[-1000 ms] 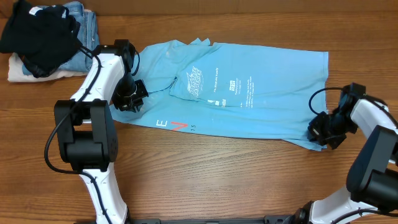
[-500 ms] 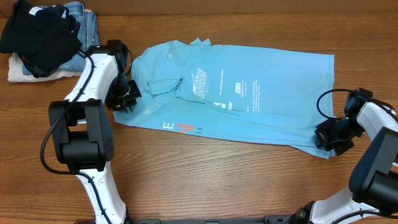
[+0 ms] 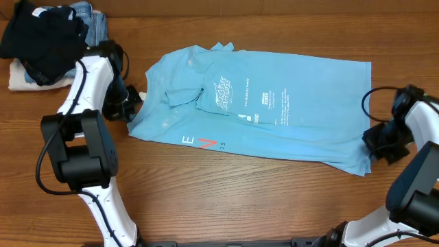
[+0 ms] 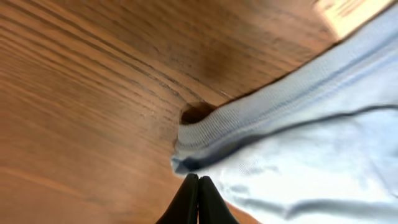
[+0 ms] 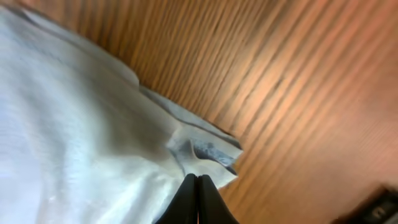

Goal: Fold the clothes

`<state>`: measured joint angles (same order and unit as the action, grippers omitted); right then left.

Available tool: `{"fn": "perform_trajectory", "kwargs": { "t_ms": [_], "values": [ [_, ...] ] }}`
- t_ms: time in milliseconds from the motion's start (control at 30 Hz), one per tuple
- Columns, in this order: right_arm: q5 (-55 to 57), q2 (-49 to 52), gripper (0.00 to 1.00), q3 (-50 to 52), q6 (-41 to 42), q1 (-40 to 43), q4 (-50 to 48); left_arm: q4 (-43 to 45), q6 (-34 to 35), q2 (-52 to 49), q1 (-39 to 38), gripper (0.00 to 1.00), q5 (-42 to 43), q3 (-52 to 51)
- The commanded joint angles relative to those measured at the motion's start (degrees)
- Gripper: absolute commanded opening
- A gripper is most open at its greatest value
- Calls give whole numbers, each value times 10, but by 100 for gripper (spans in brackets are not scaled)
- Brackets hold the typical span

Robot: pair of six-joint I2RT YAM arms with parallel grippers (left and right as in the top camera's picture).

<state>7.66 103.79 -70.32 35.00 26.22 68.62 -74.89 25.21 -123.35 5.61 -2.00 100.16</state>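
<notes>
Bare wood of the brown wooden counter (image 3: pixel 240 195) runs along the near side and in a thin strip behind the spread light sky-blue T-shirt (image 3: pixel 309 127), which covers the middle. A black garment (image 3: pixel 41 38) heaped on blue denim jeans (image 3: pixel 96 20) blocks the far left corner, the white-and-black left arm (image 3: pixel 86 86) just beside it.

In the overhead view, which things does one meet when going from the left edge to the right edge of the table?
black garment → left gripper, at the shirt's left edge → light blue T-shirt → right gripper, at the shirt's right corner
</notes>
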Motion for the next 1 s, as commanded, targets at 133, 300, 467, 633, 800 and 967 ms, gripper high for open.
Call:
{"fn": "perform_trajectory", "kwargs": {
  "t_ms": [133,300,467,633,800,967],
  "values": [
    [-36,5,18,-135,-10,-3,19,-44,-12,-5,-37,6,17,128],
    [-204,5,96,-152,-117,-11,-34,4,-30,-5,-96,68,58,170],
    [-223,5,100,-152,-128,-29,-56,116,-30,-7,-146,100,62,171],
    [-218,5,100,-152,-130,-60,-60,245,-30,-14,-186,99,63,169],
    [-206,5,100,-151,-130,-94,-57,347,-54,-36,-203,93,35,169],
    [-186,5,100,-151,-130,-132,-53,443,-70,-84,-202,95,16,169]
  ]
}}
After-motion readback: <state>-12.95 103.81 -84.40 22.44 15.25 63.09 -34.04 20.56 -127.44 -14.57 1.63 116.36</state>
